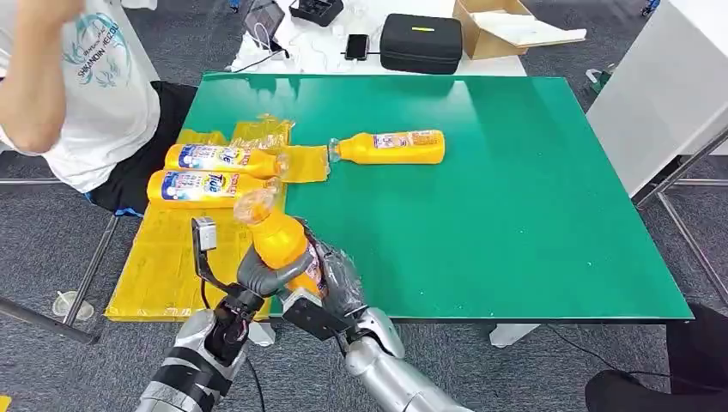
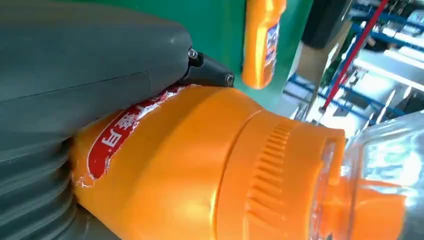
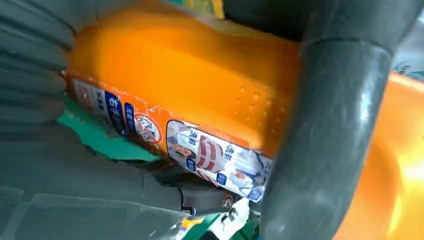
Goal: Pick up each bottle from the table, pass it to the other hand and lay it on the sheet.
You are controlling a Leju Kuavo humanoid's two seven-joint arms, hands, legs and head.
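Observation:
Over the near left edge of the green table (image 1: 515,215) an orange bottle (image 1: 280,242) with a clear cap stands tilted, cap pointing away from me. My left hand (image 1: 260,273) wraps its upper body from the left, and my right hand (image 1: 333,290) grips it from the right. Close up, the bottle (image 2: 200,170) lies against my left hand (image 2: 75,75), and its label side (image 3: 190,85) sits inside my right hand (image 3: 75,200). Two bottles (image 1: 219,157) (image 1: 206,187) lie side by side on the yellow sheet (image 1: 163,257). Another bottle (image 1: 395,148) lies on the green top.
A person in a white shirt (image 1: 86,86) sits at the far left, close to the sheet. Behind the table are a black case (image 1: 421,43), a cardboard box (image 1: 506,26) and a phone (image 1: 356,45). A white cabinet (image 1: 670,86) stands at the right.

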